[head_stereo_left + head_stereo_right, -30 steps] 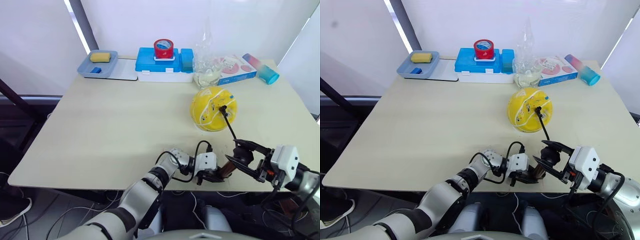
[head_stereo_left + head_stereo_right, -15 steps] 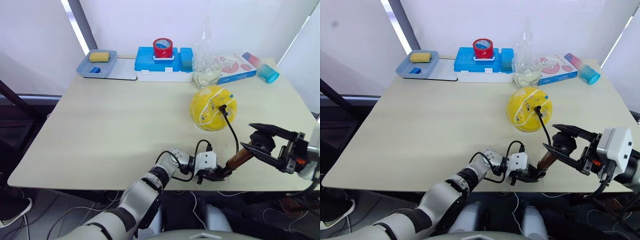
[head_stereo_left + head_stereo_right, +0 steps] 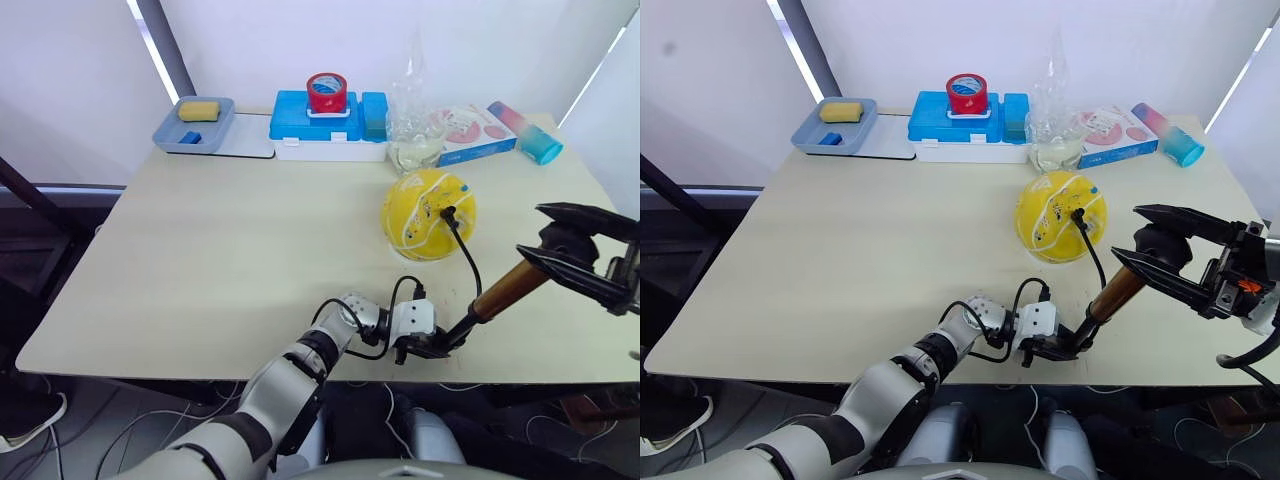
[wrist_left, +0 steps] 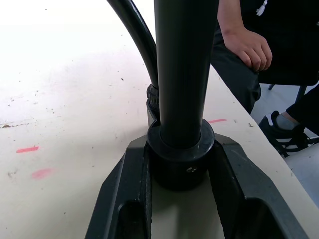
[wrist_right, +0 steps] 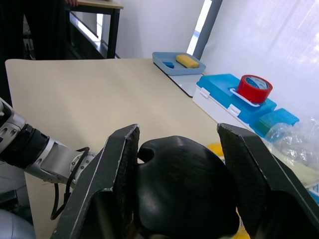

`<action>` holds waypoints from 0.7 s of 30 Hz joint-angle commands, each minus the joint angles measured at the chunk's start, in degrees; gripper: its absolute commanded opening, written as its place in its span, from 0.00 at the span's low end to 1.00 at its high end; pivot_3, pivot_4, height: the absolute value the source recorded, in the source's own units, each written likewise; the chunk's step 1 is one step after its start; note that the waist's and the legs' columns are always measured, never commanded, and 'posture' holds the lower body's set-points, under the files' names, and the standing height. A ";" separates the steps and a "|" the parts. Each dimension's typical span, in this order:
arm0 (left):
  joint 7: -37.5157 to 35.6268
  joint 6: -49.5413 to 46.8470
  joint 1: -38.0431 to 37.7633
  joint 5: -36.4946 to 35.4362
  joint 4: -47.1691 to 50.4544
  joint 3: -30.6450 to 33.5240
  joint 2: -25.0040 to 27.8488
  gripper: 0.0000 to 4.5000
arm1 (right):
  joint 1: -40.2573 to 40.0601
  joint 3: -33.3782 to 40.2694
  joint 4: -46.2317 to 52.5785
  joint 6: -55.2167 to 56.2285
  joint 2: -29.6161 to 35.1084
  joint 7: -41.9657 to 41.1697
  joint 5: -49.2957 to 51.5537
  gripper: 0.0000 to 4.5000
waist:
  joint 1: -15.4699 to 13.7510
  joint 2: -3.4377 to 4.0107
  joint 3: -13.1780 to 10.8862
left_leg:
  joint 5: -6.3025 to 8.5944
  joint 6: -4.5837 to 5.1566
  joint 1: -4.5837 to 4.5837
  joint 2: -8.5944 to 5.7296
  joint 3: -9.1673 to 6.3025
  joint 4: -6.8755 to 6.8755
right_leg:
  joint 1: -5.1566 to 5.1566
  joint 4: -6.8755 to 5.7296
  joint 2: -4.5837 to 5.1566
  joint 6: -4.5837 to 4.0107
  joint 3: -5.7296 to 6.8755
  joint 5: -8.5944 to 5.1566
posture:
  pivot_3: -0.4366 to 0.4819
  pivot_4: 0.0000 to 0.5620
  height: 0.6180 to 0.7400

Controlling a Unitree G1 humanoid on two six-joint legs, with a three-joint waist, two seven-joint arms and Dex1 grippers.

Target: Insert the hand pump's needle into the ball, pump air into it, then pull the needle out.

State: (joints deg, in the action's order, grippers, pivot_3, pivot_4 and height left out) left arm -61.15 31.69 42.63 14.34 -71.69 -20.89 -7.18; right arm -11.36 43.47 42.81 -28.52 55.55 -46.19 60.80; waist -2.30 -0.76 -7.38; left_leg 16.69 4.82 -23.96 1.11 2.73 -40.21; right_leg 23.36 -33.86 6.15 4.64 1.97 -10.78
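The yellow ball (image 3: 428,214) rests on the table right of centre. The needle's black fitting (image 3: 447,212) sits in the ball's front; the pin itself is hidden. From it the thin black hose (image 3: 467,255) curves down to the hand pump (image 3: 505,290), which leans up to the right from the table's near edge. My left gripper (image 3: 437,344) is shut on the pump's black base (image 4: 180,159). Level with the ball's right side, my right gripper (image 3: 548,238) is shut on the black handle (image 5: 182,184).
Along the back edge stand a blue box (image 3: 325,125) with a red tape roll (image 3: 327,92), a grey tray (image 3: 195,125), a clear bag (image 3: 415,110), a pink box (image 3: 465,130) and a teal cup (image 3: 540,145). A person's hand (image 4: 246,42) shows beyond the table edge.
My right gripper has risen up and to the right with the handle, drawing the pump out longer and tilting it up. The left gripper and the ball have stayed put.
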 commanded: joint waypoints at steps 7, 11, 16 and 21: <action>1.37 -2.25 0.23 1.87 -2.46 -0.74 0.51 0.25 | -6.87 -16.75 -4.20 10.82 -10.81 -4.98 -19.16 0.45 | 0.09 -0.29 0.16 | 0.00 0.00 0.19 0.02 -0.01 -0.02 | -0.14 -0.06 -0.04 0.01 -0.01 0.00 | 0.48 0.27 0.97; 1.44 -2.16 0.06 1.83 -2.42 -0.74 0.40 0.25 | -7.19 -23.43 -8.06 14.89 -13.95 -5.59 -24.93 0.45 | 0.14 -0.32 0.22 | 0.00 0.00 0.23 0.03 -0.01 -0.03 | -0.16 -0.07 -0.05 0.01 -0.01 0.00 | 0.48 0.27 0.97; 1.40 -1.98 -0.40 1.83 -2.39 -0.80 0.41 0.25 | -7.49 -30.46 -14.31 21.20 -17.81 -6.57 -31.60 0.45 | 0.11 -0.35 0.24 | 0.00 0.00 0.22 0.03 -0.05 -0.02 | -0.16 -0.06 -0.07 0.00 0.03 0.00 | 0.48 0.27 0.97; 1.35 -1.99 -0.53 1.82 -2.37 -0.82 0.32 0.25 | -6.70 -31.64 -15.04 23.38 -19.08 -6.15 -32.13 0.45 | 0.12 -0.33 0.26 | 0.00 0.00 0.23 0.03 -0.05 -0.02 | -0.16 -0.07 -0.07 0.00 0.03 0.00 | 0.48 0.27 0.97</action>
State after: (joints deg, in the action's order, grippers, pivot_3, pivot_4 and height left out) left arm -60.55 31.52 42.92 14.36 -72.42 -20.82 -7.19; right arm -17.06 13.63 28.97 -4.17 36.67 -51.04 28.78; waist -2.19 -1.09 -7.11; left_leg 16.68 4.82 -23.74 1.14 2.68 -40.24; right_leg 23.20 -33.93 6.07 4.64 2.00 -10.78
